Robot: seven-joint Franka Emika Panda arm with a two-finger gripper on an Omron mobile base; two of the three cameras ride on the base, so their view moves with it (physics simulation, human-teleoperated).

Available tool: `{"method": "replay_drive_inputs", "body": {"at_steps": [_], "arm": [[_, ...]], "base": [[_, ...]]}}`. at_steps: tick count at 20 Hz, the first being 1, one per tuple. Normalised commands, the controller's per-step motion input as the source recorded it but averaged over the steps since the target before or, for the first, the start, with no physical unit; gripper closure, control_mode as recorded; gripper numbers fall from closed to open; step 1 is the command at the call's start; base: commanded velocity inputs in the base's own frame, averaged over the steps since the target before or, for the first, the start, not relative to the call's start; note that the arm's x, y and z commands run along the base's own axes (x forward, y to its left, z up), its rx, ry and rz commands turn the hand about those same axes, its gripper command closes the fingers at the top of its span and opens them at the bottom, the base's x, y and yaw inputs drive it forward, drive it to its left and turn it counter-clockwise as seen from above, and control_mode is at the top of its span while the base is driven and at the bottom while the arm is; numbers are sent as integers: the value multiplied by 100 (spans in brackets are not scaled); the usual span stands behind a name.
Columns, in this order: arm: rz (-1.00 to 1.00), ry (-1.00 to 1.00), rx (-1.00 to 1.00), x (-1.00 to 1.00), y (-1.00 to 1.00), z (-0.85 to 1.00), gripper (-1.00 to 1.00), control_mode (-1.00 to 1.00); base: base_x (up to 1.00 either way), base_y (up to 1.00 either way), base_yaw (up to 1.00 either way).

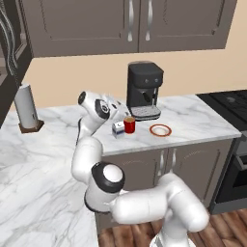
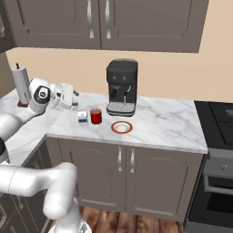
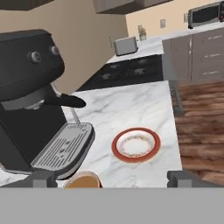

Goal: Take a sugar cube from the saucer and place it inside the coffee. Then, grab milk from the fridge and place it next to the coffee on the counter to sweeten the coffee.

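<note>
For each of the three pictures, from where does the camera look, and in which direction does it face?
Left base view: behind the arm's left, looking forward-down at the counter; the arm rises from lower right.
Right base view: behind its right, facing the same counter; the arm enters from the left.
Hand view: on the hand, along the pincer, toward the saucer and coffee machine; the fingertips show.
Shared: both base views hold the coffee, the milk and the saucer.

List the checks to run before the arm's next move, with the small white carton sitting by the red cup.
1. Small white blue-marked milk carton upright on white marble counter: ok.
2. Carton beside red cylindrical coffee cup: ok.
3. Red-rimmed white round saucer holds no sugar cube: ok.
4. Sugar cube inside coffee: cannot tell.
5. Two-finger gripper open, holding nothing: ok.
</note>
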Motion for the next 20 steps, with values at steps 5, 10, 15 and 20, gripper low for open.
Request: {"method": "replay_drive_inputs", "body": {"at_steps": [5,10,15,20], "arm": [[-12,-13,3,-100,-72,54,-100,-100],[-4,-14,2,-59,-45,11,-100,-100],[0,0,3,-19,-32,0,-100,-100],[0,0,2,-56,-35,0,-100,-100]], "base": [[0,0,0],[0,0,0],[0,0,0],[0,0,0]]}}
